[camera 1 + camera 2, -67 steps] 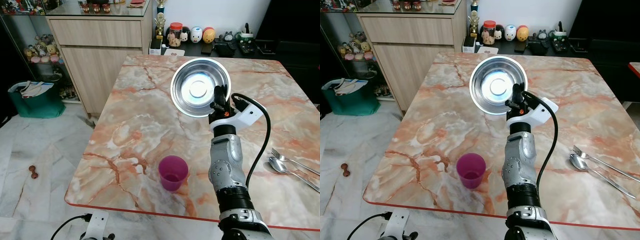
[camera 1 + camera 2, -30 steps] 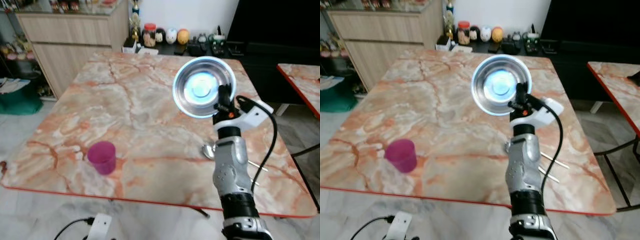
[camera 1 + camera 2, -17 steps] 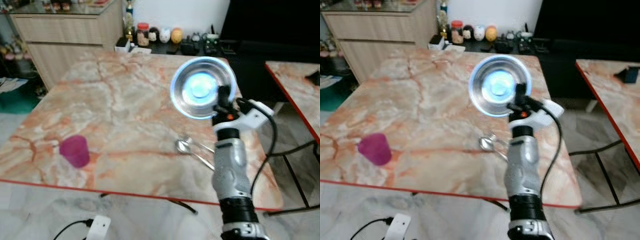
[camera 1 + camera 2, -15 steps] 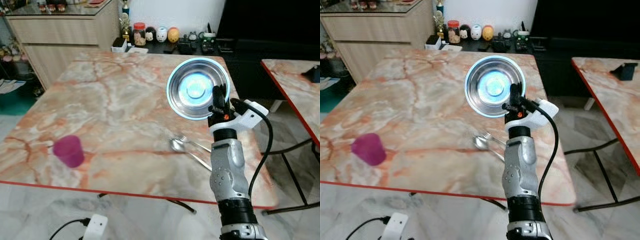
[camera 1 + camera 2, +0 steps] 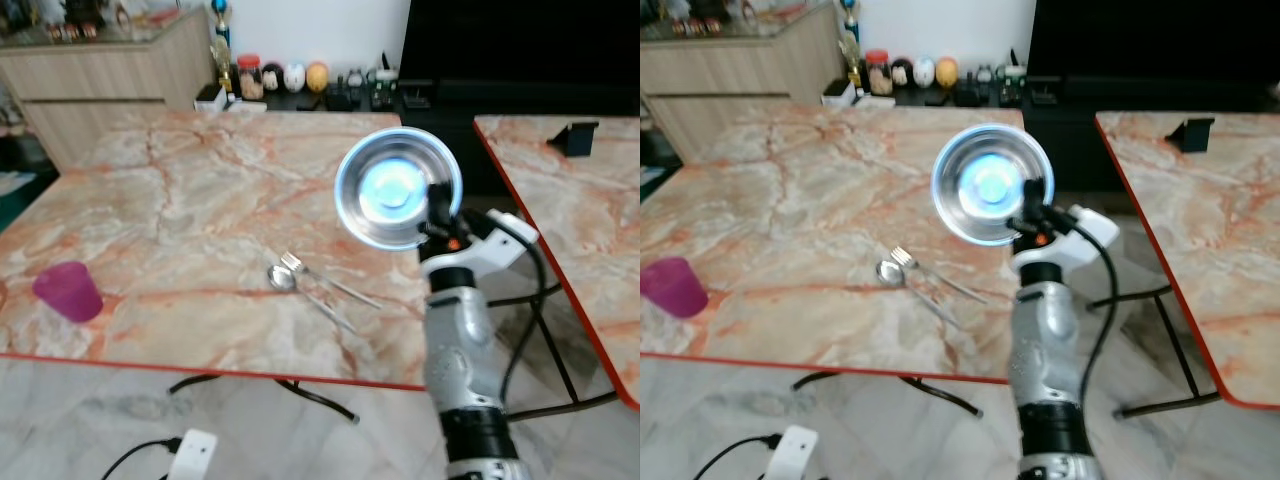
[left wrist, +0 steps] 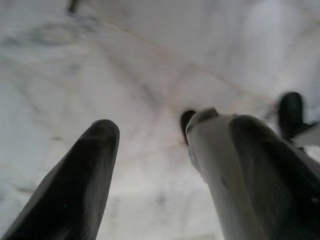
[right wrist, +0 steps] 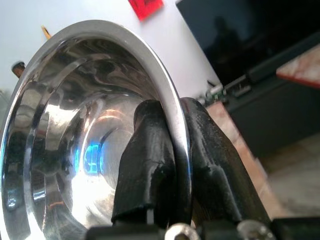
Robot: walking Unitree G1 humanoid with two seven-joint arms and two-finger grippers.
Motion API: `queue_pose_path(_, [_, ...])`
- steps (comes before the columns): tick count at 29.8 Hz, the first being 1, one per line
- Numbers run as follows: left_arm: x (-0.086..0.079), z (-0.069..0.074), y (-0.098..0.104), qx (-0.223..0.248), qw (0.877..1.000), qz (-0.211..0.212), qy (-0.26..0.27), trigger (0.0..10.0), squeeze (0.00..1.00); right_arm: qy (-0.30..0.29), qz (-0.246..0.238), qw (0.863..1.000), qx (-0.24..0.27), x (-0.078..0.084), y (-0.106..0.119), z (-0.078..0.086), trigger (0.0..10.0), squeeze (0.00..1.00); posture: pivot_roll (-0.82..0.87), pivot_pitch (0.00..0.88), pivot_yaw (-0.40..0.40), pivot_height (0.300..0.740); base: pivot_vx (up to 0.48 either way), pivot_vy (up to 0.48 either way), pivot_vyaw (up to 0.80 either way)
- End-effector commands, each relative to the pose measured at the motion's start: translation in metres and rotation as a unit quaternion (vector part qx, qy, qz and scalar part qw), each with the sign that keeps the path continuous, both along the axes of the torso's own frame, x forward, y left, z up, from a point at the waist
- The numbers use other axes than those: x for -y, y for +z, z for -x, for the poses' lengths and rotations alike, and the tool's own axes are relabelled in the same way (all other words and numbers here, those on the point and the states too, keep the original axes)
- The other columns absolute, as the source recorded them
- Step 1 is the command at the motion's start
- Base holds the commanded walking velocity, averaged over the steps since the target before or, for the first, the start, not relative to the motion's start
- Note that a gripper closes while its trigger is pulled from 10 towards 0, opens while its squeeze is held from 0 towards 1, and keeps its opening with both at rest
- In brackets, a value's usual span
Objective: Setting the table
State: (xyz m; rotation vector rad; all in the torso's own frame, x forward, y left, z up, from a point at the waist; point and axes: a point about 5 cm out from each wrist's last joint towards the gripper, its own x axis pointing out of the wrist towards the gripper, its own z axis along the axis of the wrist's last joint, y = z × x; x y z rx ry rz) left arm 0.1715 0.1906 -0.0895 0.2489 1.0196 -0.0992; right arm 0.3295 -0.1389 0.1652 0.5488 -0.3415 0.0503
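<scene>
Right end effector (image 7: pixel 172 150) holds bowl (image 5: pixel 397 187) upright, facing camera.

Right gripper (image 5: pixel 437 212) raised, clamped on rim of steel bowl (image 5: pixel 397 188). Fork (image 5: pixel 327 279) and spoon (image 5: pixel 305 292) side by side on marble table (image 5: pixel 160 200). Purple cup (image 5: pixel 68 291) near the front edge.

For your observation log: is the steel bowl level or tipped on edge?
Tipped on edge: the steel bowl faces the camera, its rim pinched by the right gripper.

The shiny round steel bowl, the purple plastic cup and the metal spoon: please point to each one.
shiny round steel bowl (image 5: pixel 398 190), left eye view, its inner bottom.
purple plastic cup (image 5: pixel 68 291), left eye view, its side wall.
metal spoon (image 5: pixel 281 278), left eye view, its rounded head.
</scene>
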Motion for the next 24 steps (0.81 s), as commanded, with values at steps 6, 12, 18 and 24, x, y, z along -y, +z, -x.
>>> queue_pose_path(6, [-0.0062,-0.0007,0.0012,0.003,1.0,-0.012,-0.005,10.0,0.0,0.012,0.002,1.0,0.009,-0.0099,0.005,0.0003,10.0,0.0,-0.01,0.0,-0.013,0.731,0.0,-0.287,0.0])
queue_pose_path(12, [-0.0061,-0.0001,0.001,0.002,1.0,-0.011,-0.005,10.0,0.0,0.007,0.003,1.0,0.005,-0.0075,0.0028,0.0023,10.0,0.0,-0.01,0.0,-0.015,0.731,0.0,-0.286,0.0])
queue_pose_path(18, [-0.0054,0.0014,0.0003,-0.001,1.0,-0.009,-0.01,10.0,0.0,0.002,0.006,1.0,-0.002,-0.0053,-0.0014,0.0061,10.0,0.0,-0.02,0.0,-0.014,0.731,0.0,-0.286,0.0])
queue_pose_path(24, [-0.0055,0.0012,0.0004,0.0,1.0,-0.01,-0.012,10.0,0.0,-0.002,0.022,1.0,0.001,-0.0057,0.0011,0.0054,10.0,0.0,-0.02,0.0,-0.013,0.731,0.0,-0.285,0.0])
